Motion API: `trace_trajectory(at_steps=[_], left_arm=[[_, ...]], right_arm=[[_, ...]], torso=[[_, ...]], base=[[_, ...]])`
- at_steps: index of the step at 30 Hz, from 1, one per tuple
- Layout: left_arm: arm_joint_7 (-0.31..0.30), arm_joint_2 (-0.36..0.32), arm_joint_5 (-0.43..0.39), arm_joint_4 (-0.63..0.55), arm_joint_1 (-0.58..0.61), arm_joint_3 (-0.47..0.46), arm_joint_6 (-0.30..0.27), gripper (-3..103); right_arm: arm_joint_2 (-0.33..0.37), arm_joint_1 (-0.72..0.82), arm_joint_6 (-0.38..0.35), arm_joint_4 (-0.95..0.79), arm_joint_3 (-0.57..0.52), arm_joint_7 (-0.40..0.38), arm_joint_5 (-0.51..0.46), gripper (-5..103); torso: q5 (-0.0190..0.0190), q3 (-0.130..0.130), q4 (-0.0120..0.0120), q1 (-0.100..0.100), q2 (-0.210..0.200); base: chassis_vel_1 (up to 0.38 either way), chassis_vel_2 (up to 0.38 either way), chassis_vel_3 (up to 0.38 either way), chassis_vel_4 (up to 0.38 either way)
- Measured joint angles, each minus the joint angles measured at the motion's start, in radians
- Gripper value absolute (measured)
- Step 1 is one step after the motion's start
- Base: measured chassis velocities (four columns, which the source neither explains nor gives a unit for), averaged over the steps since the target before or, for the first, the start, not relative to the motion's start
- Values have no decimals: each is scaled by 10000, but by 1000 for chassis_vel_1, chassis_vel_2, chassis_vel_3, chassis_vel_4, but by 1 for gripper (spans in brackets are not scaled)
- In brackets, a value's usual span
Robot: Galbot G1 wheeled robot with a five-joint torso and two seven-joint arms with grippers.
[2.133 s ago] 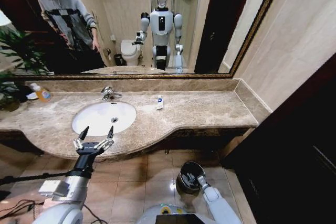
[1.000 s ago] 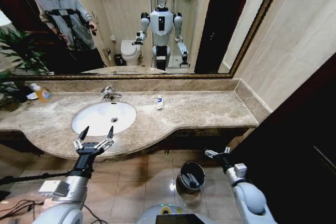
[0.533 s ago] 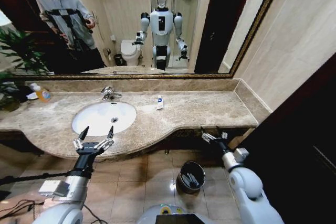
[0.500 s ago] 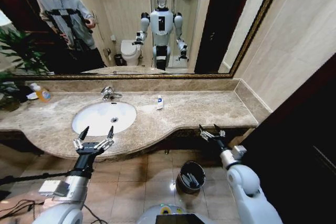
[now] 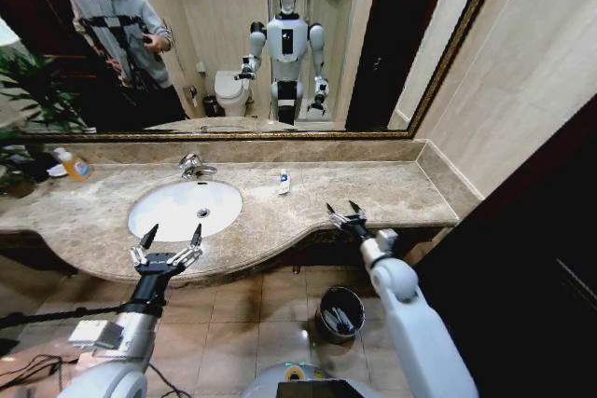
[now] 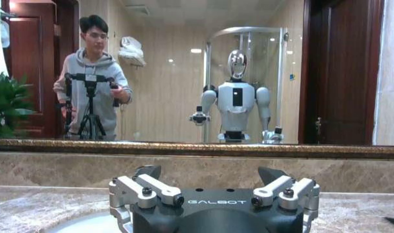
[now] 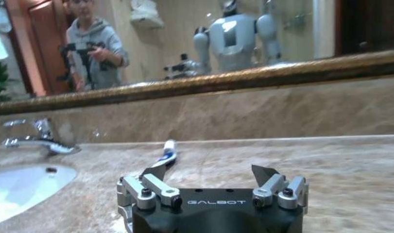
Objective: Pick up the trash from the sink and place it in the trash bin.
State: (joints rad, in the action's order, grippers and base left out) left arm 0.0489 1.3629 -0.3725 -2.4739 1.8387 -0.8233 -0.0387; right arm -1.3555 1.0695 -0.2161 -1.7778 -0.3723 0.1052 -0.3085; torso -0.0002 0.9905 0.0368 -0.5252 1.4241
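Two grippers are seen from the head camera: the left gripper (image 5: 169, 241), fingers spread and empty, held at the sink's (image 5: 184, 209) near rim, and the right gripper (image 5: 343, 212), likewise released, over the counter edge above the trash bin (image 5: 339, 312). In the right wrist view, a white tube (image 7: 167, 151) lies just beyond the parted fingers.

A wide gold-framed mirror (image 5: 280, 44) is hanging above the beige-brown marble counter (image 5: 373, 188). Beige stone walls (image 5: 522, 72) are flanking the mirror, and glossy tan floor tiles (image 5: 270, 309) are gleaming below the counter.
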Motion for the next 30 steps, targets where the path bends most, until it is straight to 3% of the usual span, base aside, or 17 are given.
trace_trajectory(at_steps=[5,9,30], left_arm=[[0,0,0,0,0,-1,0,100],[0,0,0,0,-1,0,0,100],[0,0,0,0,0,0,0,100]], right_arm=[[-235,-1024,124,1197,999,-641,447,88],[-545,-1672,75,1705,1499,-809,621,93],[-1424,-3738,96,3888,2636,-871,567,97]], torso=[[0,0,0,0,0],[1,0,0,0,0],[0,0,0,0,0]], base=[[0,0,0,0],[0,0,0,0],[0,0,0,0]])
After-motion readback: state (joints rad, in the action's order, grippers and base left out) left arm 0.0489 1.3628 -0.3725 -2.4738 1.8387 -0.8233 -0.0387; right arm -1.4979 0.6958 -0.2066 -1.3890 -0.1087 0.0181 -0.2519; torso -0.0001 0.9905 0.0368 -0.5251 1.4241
